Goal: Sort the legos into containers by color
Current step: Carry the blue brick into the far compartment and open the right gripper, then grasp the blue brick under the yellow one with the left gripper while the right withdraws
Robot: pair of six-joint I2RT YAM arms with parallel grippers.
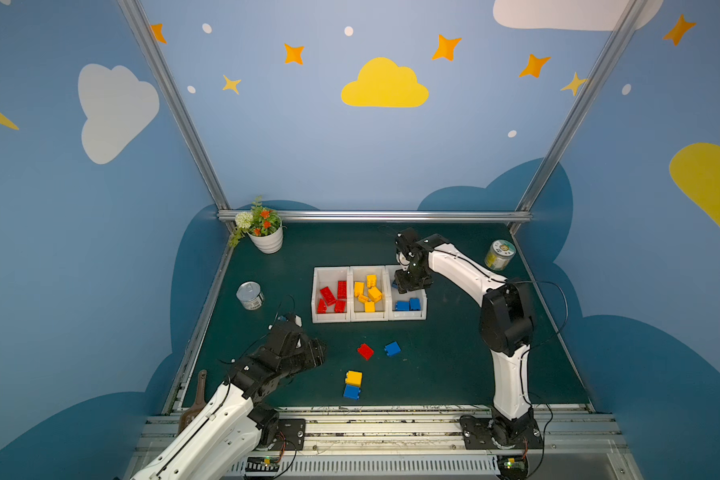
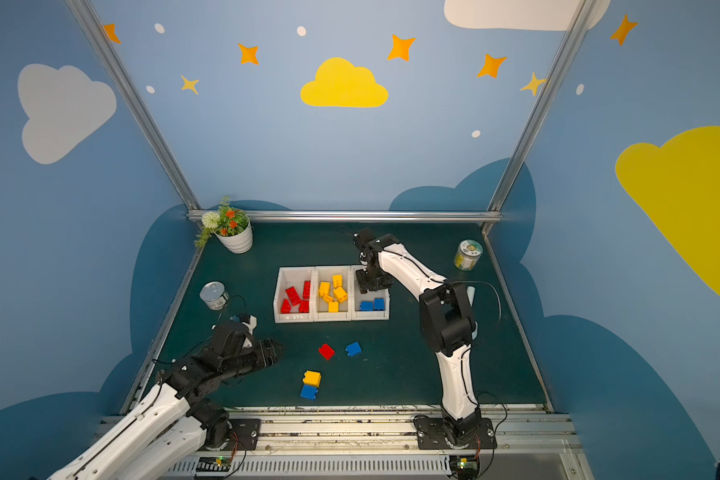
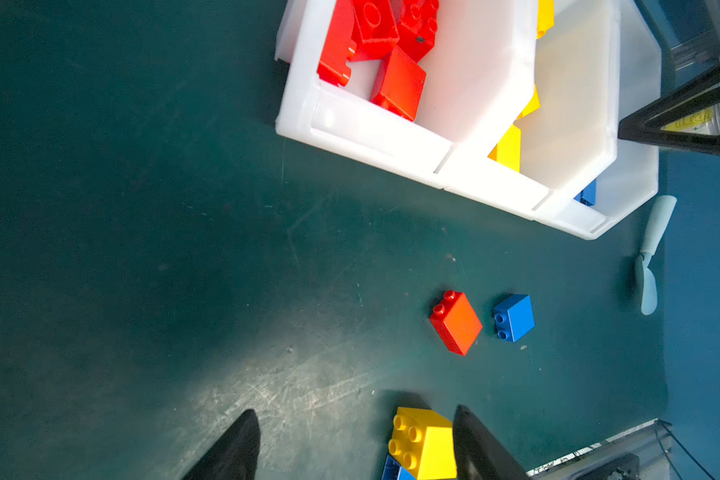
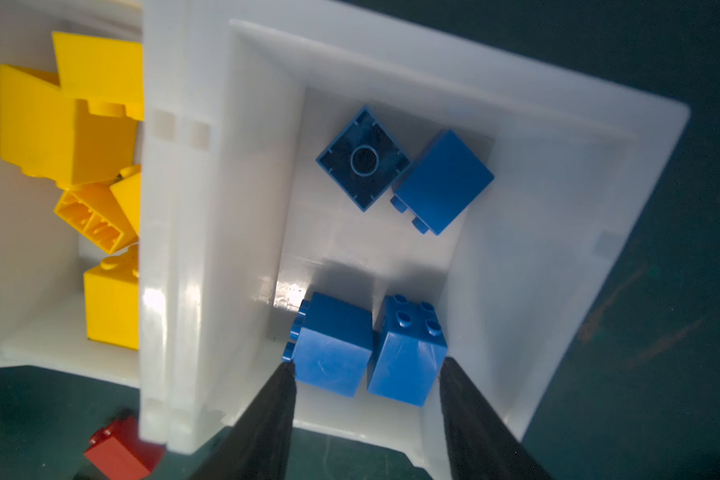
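Walls: blue walls (image 1: 308, 166) stand on three sides, painted with clouds and stars.
Bars: silver bars (image 1: 375, 216) run along the corners.
Table: a dark green mat (image 1: 454, 374), a bit scratched.
Flower pot: a white flower pot (image 1: 269, 241) sits in the far left corner.
Tin can: a tin can (image 1: 250, 296) stands at the left side.
Left claw: the left claw (image 1: 320, 353) is low over the near left mat, fingers spread apart, pinching nothing.
Red box: the red box (image 1: 330, 318) is the left of three touching white boxes and holds red bricks (image 1: 328, 296).
Loose bricks: a loose red brick (image 1: 365, 351) lies just beside a loose blue brick (image 1: 392, 348). Nearer, a yellow brick (image 1: 353, 377) touches a second blue brick (image 1: 351, 392).
Yellow box: the yellow box (image 1: 369, 319) is in the middle and holds yellow bricks (image 1: 374, 293).
Blue box: the blue box (image 1: 408, 318) is on the right, with four blue bricks (image 4: 443, 180) inside.
Right claw: the right claw (image 4: 366, 363) is over the blue box, fingers spread, pinching nothing.
Jar: a jar (image 1: 499, 254) stands at the far right.
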